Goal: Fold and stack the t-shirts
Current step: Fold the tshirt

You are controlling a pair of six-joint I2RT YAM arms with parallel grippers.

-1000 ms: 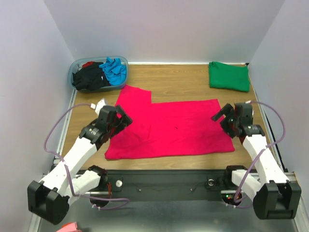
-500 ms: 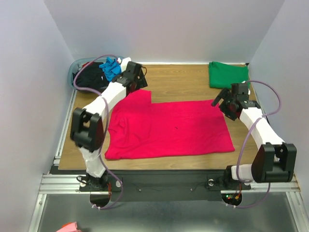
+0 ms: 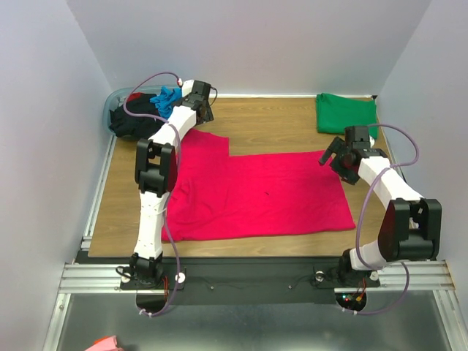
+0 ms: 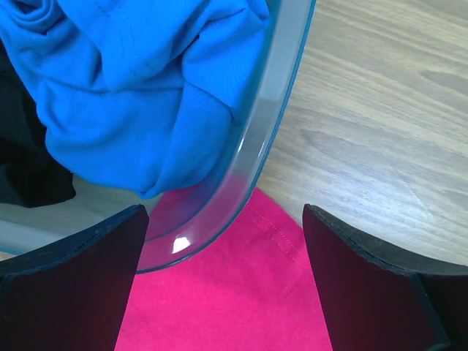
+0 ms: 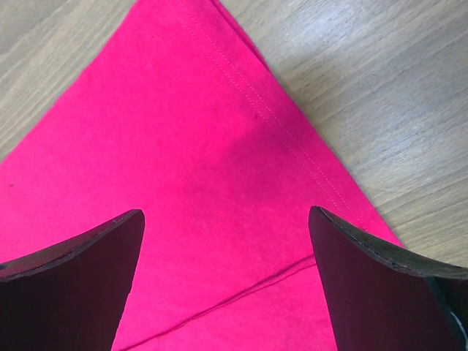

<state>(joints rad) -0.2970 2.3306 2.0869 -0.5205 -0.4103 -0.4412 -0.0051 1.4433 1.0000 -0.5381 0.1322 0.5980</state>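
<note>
Spread flat across the middle of the table (image 3: 270,124): red shirt (image 3: 256,194), one sleeve jutting out at its far left corner. Folded in the far right corner: green shirt (image 3: 346,115). Heaped in the tub (image 3: 115,108) at the far left: blue shirt (image 3: 167,99) and black shirt (image 3: 131,124).

Reached far out to the tub's right end: left gripper (image 3: 202,111), fingers (image 4: 73,285) spread wide, holding nothing. From the left wrist, centred between the two fingers: the far tip of the red sleeve, lying right against the tub's curved rim and partly seen through its translucent wall. Bare wood to the right of it. Blue cloth bunched inside the tub just past the rim, black cloth to its left. Any contact between fingertips and red cloth — cannot tell.

Poised over the red shirt's far right corner: right gripper (image 3: 330,159), jaws wide apart and empty. From the right wrist: the stitched corner pointing away, its two hemmed edges running back toward either finger, the cloth filling the gap between them, bare table beyond on both sides. Tips touching the cloth or just above it — cannot tell.
</note>
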